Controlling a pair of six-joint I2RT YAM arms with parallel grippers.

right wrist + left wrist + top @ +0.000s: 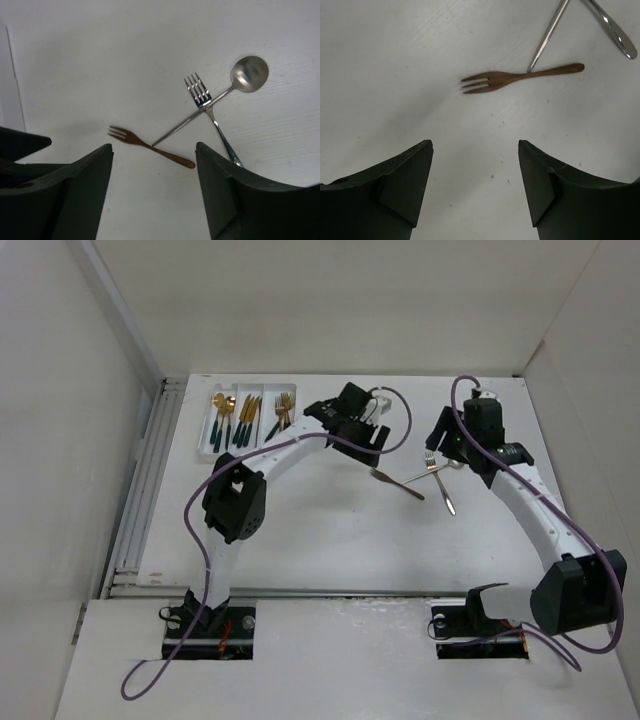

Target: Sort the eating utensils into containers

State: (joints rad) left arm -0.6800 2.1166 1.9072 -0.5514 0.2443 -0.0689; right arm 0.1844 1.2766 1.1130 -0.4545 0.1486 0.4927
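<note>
The white three-compartment tray sits at the back left and holds gold utensils with green handles: spoons left, knives middle, forks right. On the table lie a copper fork, a silver fork and a silver spoon, whose handle crosses the silver fork. My left gripper is open and empty above the table, just short of the copper fork. My right gripper is open and empty over the copper fork, silver fork and spoon.
Aluminium rails run along the table's left side. White enclosure walls stand on the left, back and right. Purple cables loop off both arms. The left gripper's dark body shows at the left of the right wrist view.
</note>
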